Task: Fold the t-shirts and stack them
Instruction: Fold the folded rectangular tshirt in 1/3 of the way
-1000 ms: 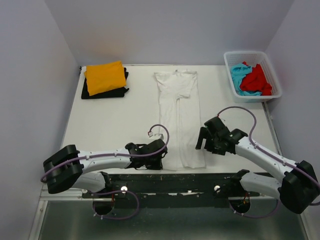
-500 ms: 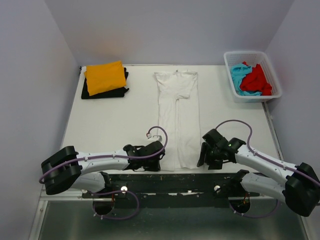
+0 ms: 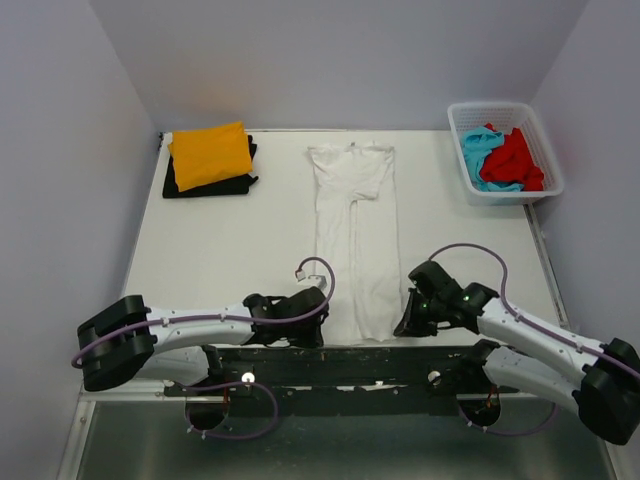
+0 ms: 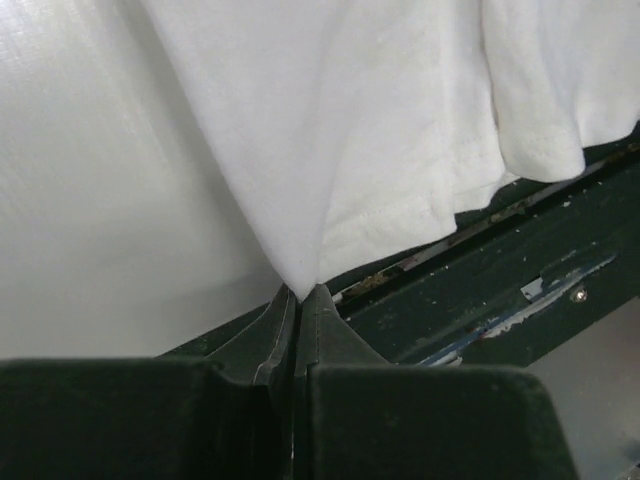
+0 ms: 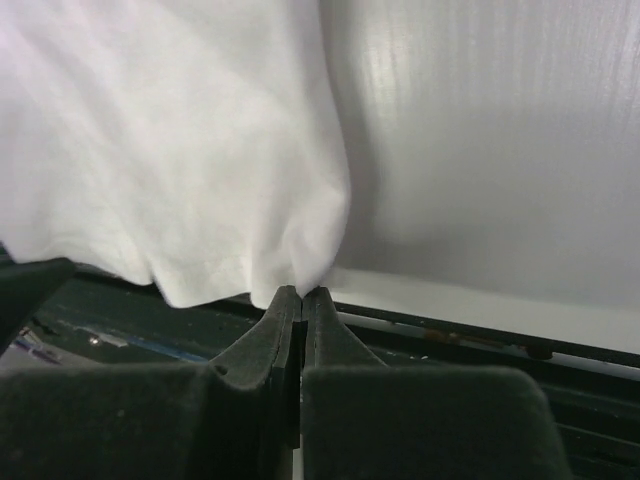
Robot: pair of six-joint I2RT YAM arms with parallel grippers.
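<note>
- Two near hem corners of white t-shirt (image 3: pixel 355 240), laid lengthwise on table (image 3: pixel 230 240), are pinched: left gripper (image 4: pixel 300 292), right gripper (image 5: pixel 301 292).
- Raise both level, hem taut, carry far to collar.

right pincer (image 5: pixel 301 295): closed, pinching hem corner | white t-shirt (image 5: pixel 170 150): hem at table (image 5: pixel 480 150) edge

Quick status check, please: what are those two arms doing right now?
Left pincer shut on near-left hem corner of the white cloth t-shirt. Right pincer shut on its near-right corner. Shirt lies flat, folded lengthwise. Nothing on it.
</note>
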